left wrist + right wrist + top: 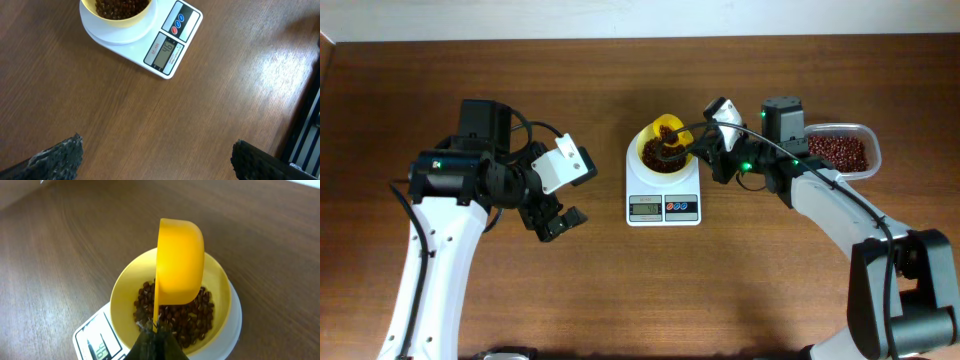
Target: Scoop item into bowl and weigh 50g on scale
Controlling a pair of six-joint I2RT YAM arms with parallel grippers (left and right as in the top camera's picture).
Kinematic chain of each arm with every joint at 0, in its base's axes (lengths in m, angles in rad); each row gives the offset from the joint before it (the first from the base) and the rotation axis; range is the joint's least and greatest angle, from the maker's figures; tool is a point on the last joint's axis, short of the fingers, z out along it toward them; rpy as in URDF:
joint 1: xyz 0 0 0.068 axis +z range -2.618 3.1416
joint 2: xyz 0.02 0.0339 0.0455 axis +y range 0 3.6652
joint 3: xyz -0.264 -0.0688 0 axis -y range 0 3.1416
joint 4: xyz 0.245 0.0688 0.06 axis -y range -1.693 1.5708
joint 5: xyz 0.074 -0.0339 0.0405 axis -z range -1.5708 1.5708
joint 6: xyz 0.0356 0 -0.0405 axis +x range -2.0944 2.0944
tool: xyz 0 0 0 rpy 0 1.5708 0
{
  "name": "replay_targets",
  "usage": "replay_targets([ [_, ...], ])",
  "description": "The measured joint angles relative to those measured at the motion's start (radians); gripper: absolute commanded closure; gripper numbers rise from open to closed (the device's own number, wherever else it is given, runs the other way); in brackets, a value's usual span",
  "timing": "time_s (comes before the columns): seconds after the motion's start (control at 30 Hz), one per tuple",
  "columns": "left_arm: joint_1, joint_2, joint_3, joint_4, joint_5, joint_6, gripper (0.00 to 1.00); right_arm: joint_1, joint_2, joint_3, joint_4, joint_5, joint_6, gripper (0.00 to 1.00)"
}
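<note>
While the overhead view takes in both arms, we note the pale-yellow bowl (646, 146) sitting on the white digital scale (663, 208) at mid-table, with red-brown beans (658, 159) inside it. The right gripper (698, 141) is clamped tight on the handle of a yellow scoop (669, 128), which hangs over the bowl. A clear container (869, 152) holding more beans sits far right. The left gripper (558, 222) is spread wide with nothing in it, over the bare wooden table (590, 290), left of the scale and well apart from it.

Left wrist: both fingertips (60, 156) stand far apart and empty; the scale (187, 22), bowl (122, 21) and beans (120, 6) are at the top, and we can't read the display digits surely.

Right wrist: the scoop (179, 262) is tipped on edge above the bowl (120, 292), and the beans (196, 321) cover the bowl's floor. A scale corner (82, 337) shows lower left. The closed right gripper (155, 344) pinches the handle at the bottom edge.
</note>
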Motion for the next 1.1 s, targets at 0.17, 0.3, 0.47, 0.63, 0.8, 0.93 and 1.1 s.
replay_targets([
  [0.17, 0.000, 0.000, 0.000, 0.000, 0.000, 0.000, 0.01, 0.000, -0.001, 0.000, -0.044, 0.017, 0.000, 0.96],
  [0.3, 0.000, 0.000, 0.000, 0.000, 0.000, 0.000, 0.01, 0.000, -0.001, 0.000, -0.047, 0.018, 0.001, 0.96],
  [0.47, 0.000, 0.000, 0.000, 0.000, 0.000, 0.000, 0.01, 0.000, -0.019, 0.000, -0.078, 0.017, 0.013, 0.96],
  [0.63, 0.000, 0.000, 0.000, 0.000, 0.000, 0.000, 0.01, 0.000, -0.039, 0.000, -0.077, 0.017, 0.013, 0.96],
  [0.8, 0.000, 0.000, 0.000, 0.000, 0.000, 0.000, 0.01, 0.026, -0.044, 0.003, -0.100, 0.071, 0.013, 0.96],
  [0.93, 0.000, 0.000, 0.000, 0.000, 0.000, 0.000, 0.01, 0.035, -0.056, 0.013, -0.128, 0.126, 0.013, 0.96],
  [1.1, 0.000, 0.000, 0.000, 0.000, 0.000, 0.000, 0.01, 0.036, -0.063, 0.019, -0.133, 0.172, 0.012, 0.96],
])
